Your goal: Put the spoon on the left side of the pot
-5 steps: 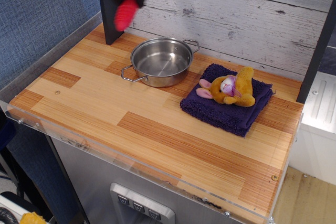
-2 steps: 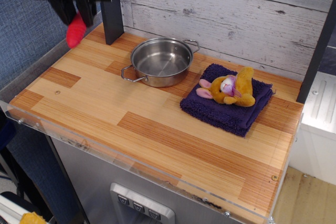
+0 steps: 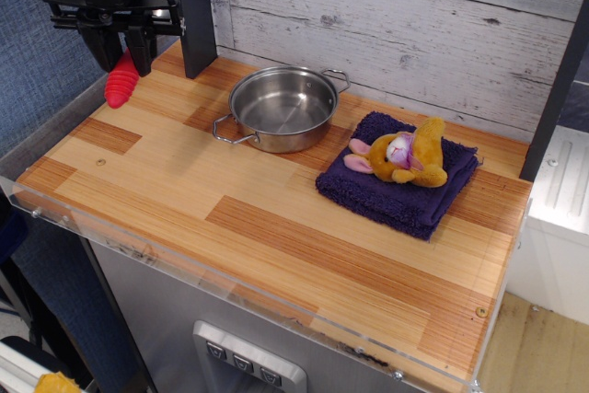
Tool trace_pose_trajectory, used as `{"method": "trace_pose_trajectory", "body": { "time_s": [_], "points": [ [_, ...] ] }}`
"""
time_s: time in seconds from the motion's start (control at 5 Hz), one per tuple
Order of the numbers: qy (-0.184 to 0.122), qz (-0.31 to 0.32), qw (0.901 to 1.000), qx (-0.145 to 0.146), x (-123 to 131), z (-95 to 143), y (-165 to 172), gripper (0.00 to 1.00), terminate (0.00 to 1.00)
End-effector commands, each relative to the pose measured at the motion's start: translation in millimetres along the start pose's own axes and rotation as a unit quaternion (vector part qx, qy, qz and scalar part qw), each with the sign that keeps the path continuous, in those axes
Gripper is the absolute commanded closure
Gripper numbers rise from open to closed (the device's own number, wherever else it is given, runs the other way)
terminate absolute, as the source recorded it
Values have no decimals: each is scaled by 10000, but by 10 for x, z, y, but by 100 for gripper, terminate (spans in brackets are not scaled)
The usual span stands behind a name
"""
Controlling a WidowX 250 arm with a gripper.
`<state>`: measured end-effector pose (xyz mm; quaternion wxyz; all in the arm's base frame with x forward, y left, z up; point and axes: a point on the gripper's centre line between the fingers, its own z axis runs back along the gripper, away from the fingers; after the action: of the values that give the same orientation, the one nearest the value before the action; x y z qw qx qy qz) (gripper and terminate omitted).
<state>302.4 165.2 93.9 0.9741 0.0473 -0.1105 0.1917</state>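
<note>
The shallow steel pot [image 3: 282, 108] stands on the wooden table [image 3: 184, 190] toward the back, its two loop handles pointing front-left and back-right. My black gripper [image 3: 118, 51] hangs at the table's far left edge, well left of the pot, shut on the spoon [image 3: 121, 82]. Only the ribbed red handle shows, hanging down with its lower end just above or at the wood. The spoon's metal bowl is hidden inside the gripper.
A folded purple towel [image 3: 405, 192] with a yellow plush toy [image 3: 407, 156] on it lies right of the pot. A black post [image 3: 191, 16] stands at the back left, right beside the gripper. The grey plank wall [image 3: 414, 25] runs along the back.
The gripper has carried the spoon from above the pot's back-left to the far left of the table and lowered it toward the wood. Pot, towel and toy have stayed put.
</note>
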Motion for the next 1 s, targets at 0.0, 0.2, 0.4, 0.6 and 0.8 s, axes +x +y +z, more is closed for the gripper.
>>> {"method": "trace_pose_trajectory", "body": {
  "time_s": [0.0, 0.2, 0.4, 0.6, 0.8],
  "points": [
    [-56, 16, 9999, 134, 77, -57, -29, 100, 0],
    [68, -87, 9997, 202, 38, -251, -58, 100, 0],
    [149, -144, 9995, 251, -3, -399, -141, 100, 0],
    [165, -224, 9993, 252, 0, -537, -269, 100, 0],
    [137, -218, 9995, 157, 31, -608, -353, 100, 0]
  ]
}}
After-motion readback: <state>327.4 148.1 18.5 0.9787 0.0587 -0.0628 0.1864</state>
